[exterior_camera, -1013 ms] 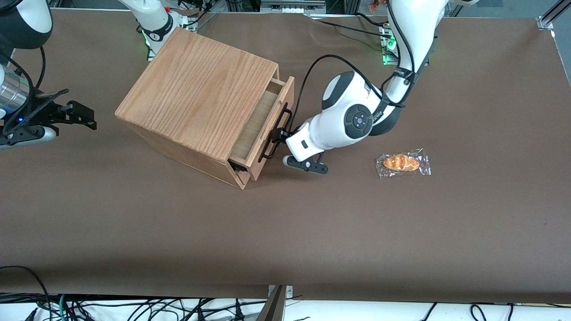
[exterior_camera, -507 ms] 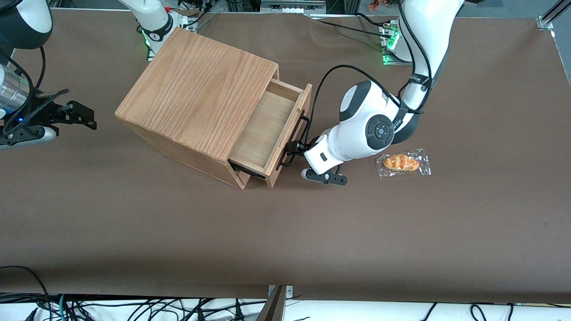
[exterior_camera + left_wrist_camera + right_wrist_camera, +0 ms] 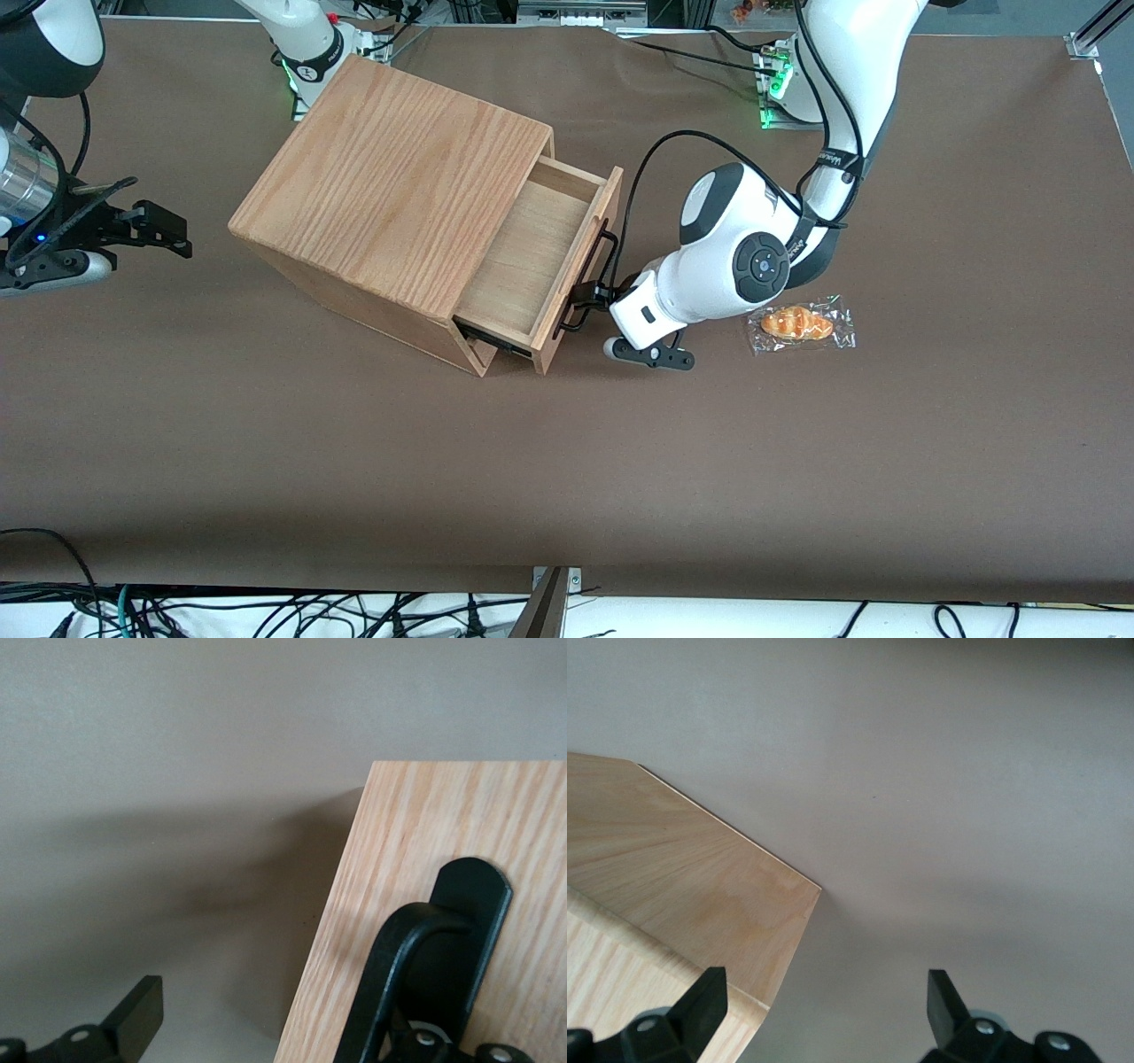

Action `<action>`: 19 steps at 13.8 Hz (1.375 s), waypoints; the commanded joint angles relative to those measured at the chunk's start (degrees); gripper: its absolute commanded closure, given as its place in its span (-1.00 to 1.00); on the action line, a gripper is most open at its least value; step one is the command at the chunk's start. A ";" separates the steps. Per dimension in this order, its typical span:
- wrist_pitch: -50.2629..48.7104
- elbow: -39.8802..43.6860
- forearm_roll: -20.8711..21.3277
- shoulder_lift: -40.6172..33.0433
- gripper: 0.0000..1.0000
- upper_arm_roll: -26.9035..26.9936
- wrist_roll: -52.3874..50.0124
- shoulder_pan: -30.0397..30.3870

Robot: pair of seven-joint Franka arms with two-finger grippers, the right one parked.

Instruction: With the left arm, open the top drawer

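The black bar handle (image 3: pixel 586 282) of the pulled-out top drawer (image 3: pixel 540 257) has the open gripper (image 3: pixel 592 292) at it.

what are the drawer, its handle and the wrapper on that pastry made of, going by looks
The top drawer: light wood with visible grain, matte, possibly veneer. Its handle, where the left gripper sits: smooth black bar with a slight sheen, probably painted metal, though hard plastic can't be ruled out. The wrapper around the pastry: clear, crinkled, glinting film, likely thin plastic.
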 commanded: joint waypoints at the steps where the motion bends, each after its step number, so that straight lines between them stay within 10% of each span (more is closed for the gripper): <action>1: -2.68 1.25 1.78 0.10 -1.00 0.12 0.90 2.63; 13: -19.11 8.54 0.02 -1.57 -1.00 0.03 -0.68 11.66; 19: -25.98 7.76 7.93 -3.77 -1.00 0.21 9.04 23.00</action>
